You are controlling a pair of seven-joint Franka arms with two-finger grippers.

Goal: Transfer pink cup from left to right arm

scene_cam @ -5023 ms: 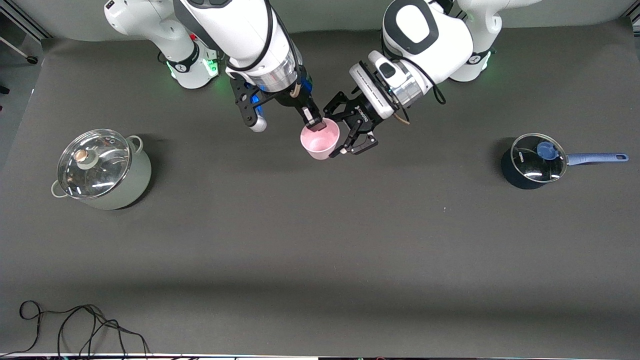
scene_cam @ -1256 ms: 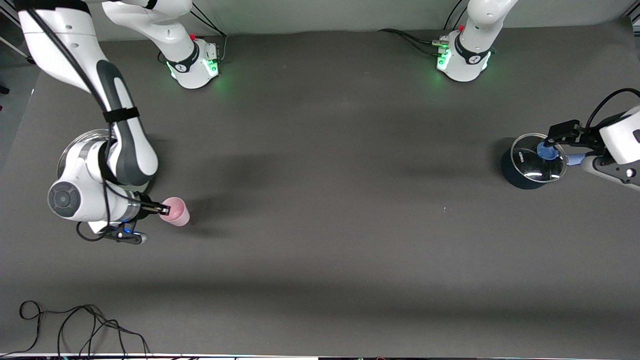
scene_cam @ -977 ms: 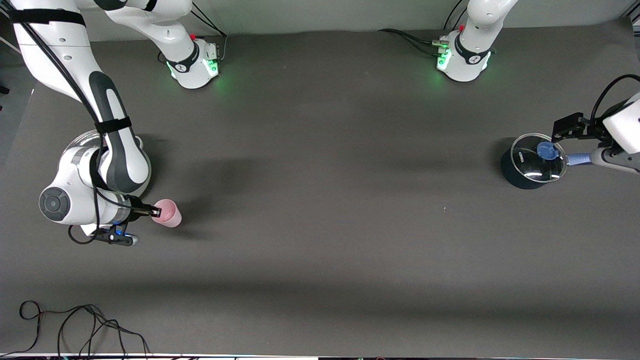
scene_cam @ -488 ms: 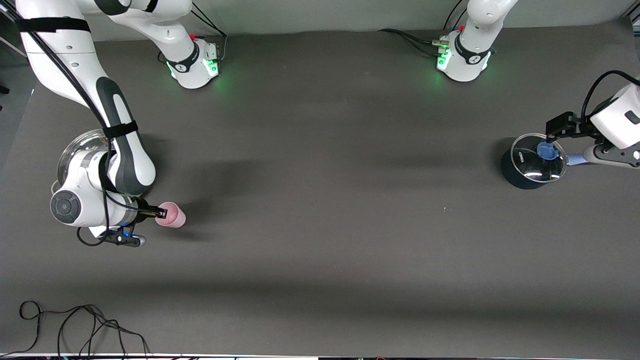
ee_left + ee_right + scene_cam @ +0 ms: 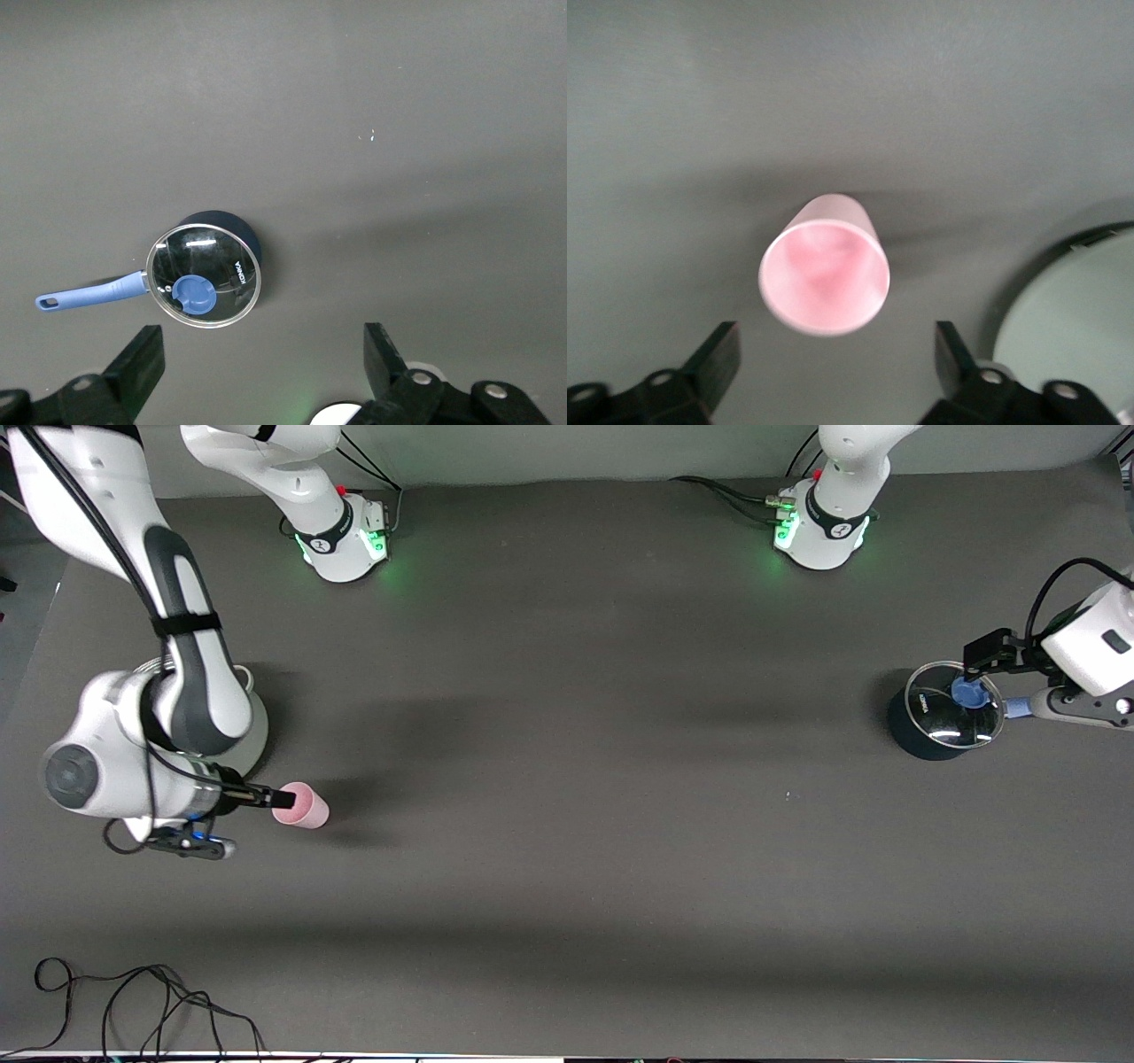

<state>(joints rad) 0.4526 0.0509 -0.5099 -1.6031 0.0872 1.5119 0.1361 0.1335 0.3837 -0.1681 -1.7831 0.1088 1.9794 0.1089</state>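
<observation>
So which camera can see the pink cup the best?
The right wrist view: the pink cup fills the middle and you look straight into its open mouth. The front view shows it small, on the table beside the right gripper. The left wrist view doesn't show it.

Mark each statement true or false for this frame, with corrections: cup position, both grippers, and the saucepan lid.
1. The pink cup stands upright on the table, mouth up. True.
2. The right gripper has its fingers clamped on the cup. False: the right wrist view shows the fingers spread wide, clear of the cup.
3. The left gripper holds the cup. False: it is open and empty over the blue saucepan.
4. The saucepan has its glass lid on. True.
5. The cup is nearer the front camera than the grey pot. True.
</observation>
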